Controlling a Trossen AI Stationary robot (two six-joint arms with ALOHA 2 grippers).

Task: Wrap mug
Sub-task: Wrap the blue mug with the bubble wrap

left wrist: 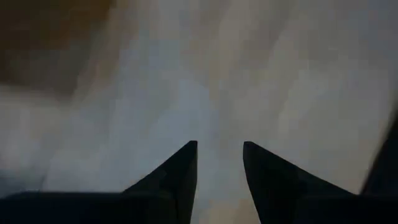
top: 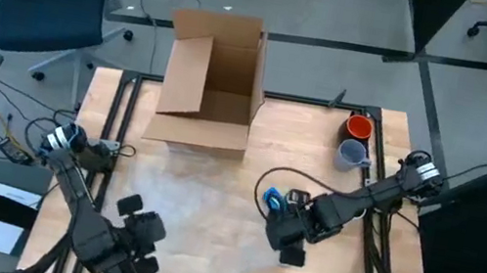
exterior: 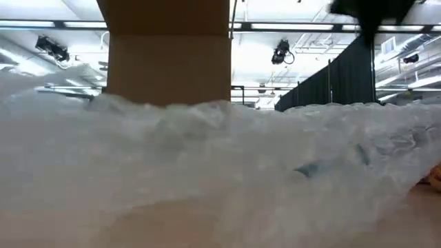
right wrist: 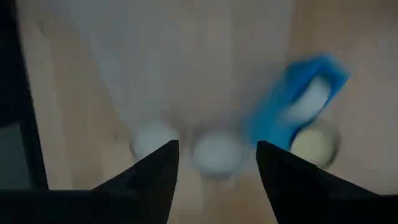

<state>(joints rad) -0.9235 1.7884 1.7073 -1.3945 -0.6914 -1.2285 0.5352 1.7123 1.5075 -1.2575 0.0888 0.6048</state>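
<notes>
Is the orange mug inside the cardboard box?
No, the orange mug stands on the table near its right edge, next to a grey mug and well apart from the open cardboard box.

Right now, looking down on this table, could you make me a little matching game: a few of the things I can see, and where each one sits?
Things:
1. cardboard box
2. orange mug
3. bubble wrap
4. blue tape dispenser

Places:
A. spread flat over the middle of the table
B. far right corner, just beyond the grey-blue mug
C. open at the table's far edge, near the middle
D. beside the right gripper, at the sheet's right edge

Pairs: 1-C, 2-B, 3-A, 4-D
</notes>
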